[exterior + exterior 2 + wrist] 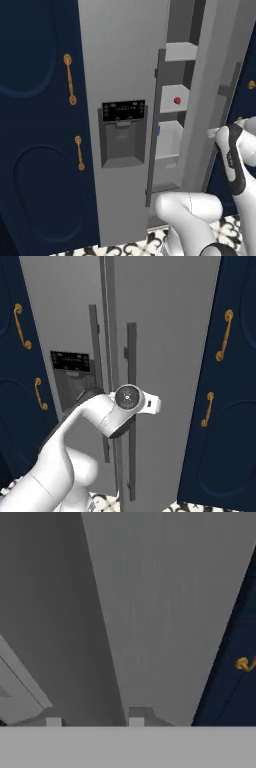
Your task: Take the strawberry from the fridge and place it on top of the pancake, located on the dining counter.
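No writing on the fridge (120, 60) is legible. Its door stands ajar; the strawberry (177, 100) rests on a shelf (172, 94). The end effector (95, 722) is narrow, clamped on the door edge.

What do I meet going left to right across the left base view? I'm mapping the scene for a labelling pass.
Navy cabinet doors with gold handles → fridge's closed door with dispenser → open fridge shelves holding the strawberry → the robot's white arm.

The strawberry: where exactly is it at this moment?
In the left base view the strawberry sits on a grey shelf inside the partly open fridge, right of the black display panel.
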Robot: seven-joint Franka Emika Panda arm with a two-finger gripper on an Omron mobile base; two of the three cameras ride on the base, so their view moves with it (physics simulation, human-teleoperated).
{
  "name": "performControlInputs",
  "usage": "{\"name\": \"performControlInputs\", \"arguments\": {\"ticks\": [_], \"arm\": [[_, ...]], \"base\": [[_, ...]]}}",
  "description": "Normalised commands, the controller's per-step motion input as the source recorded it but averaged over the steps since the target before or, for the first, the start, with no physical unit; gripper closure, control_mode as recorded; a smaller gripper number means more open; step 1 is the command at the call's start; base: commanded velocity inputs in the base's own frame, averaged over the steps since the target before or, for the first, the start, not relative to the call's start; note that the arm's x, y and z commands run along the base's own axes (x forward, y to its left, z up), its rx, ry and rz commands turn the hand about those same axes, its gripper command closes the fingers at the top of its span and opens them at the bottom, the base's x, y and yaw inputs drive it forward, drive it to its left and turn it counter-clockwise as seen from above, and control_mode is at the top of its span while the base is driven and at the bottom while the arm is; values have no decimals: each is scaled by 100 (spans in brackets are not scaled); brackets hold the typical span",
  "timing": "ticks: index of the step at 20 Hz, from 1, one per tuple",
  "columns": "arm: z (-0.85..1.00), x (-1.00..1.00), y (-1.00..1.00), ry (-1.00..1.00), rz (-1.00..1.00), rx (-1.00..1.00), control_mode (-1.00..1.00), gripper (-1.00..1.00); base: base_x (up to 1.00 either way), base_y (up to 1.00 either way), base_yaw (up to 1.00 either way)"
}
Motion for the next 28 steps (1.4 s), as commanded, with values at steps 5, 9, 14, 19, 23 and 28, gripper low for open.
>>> {"name": "performControlInputs", "arguments": {"ticks": [5, 9, 14, 19, 23, 28], "arm": [[15, -100, -94, 17, -11, 8, -100, -100], [49, -97, -19, 29, -19, -3, -100, -100], [33, -41, 93, 37, -11, -45, -100, -100], [0, 48, 60, 46, 4, -70, -100, -100], [27, 56, 16, 38, 7, -55, -100, -100], [37, 50, -2, 26, 10, -41, -100, -100]], "base": [[0, 0, 0], [0, 0, 0], [0, 0, 0], [0, 0, 0], [0, 0, 0], [0, 0, 0]]}}
